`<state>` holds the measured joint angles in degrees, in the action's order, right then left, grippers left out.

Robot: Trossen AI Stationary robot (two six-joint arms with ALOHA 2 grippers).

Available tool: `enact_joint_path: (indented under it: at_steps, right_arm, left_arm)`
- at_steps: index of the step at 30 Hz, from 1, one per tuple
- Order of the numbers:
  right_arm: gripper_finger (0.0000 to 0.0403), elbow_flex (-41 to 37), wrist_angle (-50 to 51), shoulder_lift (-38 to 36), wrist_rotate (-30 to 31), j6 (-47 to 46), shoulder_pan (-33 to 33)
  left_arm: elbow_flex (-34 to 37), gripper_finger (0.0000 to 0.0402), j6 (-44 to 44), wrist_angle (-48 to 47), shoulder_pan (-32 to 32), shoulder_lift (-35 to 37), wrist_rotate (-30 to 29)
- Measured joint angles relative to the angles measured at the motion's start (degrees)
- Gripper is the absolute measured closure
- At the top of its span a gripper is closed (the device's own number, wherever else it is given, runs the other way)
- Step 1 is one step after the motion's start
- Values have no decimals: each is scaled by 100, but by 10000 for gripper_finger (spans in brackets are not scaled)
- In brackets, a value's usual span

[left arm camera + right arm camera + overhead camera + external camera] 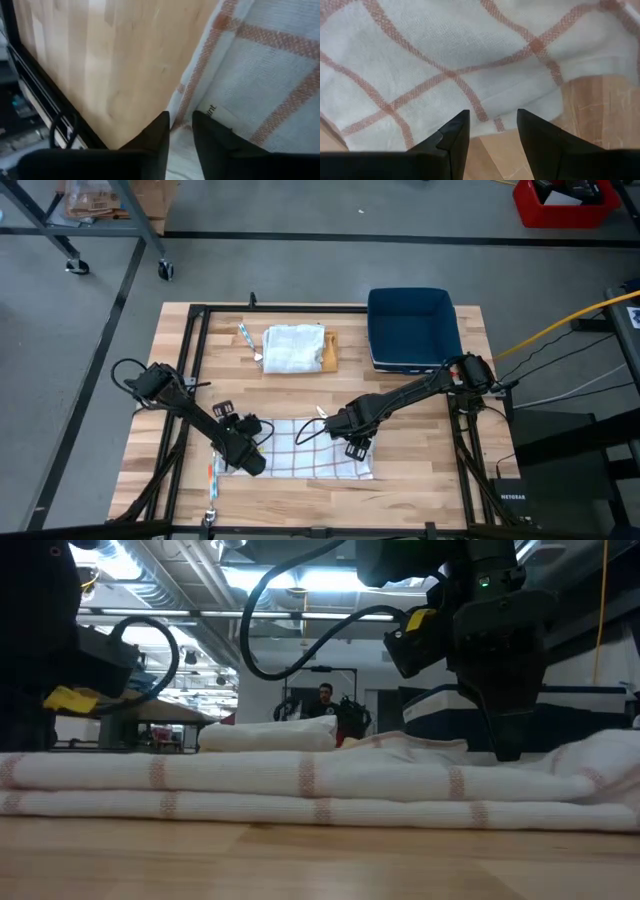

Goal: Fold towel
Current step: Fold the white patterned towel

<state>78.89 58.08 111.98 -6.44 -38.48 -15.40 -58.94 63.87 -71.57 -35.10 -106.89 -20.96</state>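
- Two grippers are set over one checked towel (305,450), a white woven cloth crossed by thin rust-red stripes, lying in soft flat layers on the wooden table (420,490).
- Left gripper (181,131) is placed at the towel's left edge; its dark, tapered fingers (156,140) are seen nearly pressed together, a narrow slit between them over the hem, and a pinch cannot be confirmed.
- Right gripper (492,131) is placed over the towel's right end, fingers (455,137) spread, with the hem and bare wood grain showing between them.
- Beyond both grippers, a second towel (293,347), plain white and folded into a thick pad, is seen on a small wooden board (329,352).
- Beyond the right gripper, a dark blue rectangular bin (412,328) is seen.
- Across the low view the towel's folded edge forms a long rounded ridge.
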Motion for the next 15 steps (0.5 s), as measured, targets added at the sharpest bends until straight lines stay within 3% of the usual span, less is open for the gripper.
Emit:
enact_joint_path:
  at_steps: [5, 11, 15]
  right_arm:
    - [236, 0, -7, 0, 1, 15, 0]
    - [236, 0, -188, 0, 146, 480, 0]
    - [236, 0, -418, 0, 147, 599, 0]
  left_arm:
    - [-86, 308, 319, 3, 96, 0, 79]
    - [-406, 322, 176, 10, 172, 0, 142]
    - [-772, 335, -253, 120, 168, 0, 792]
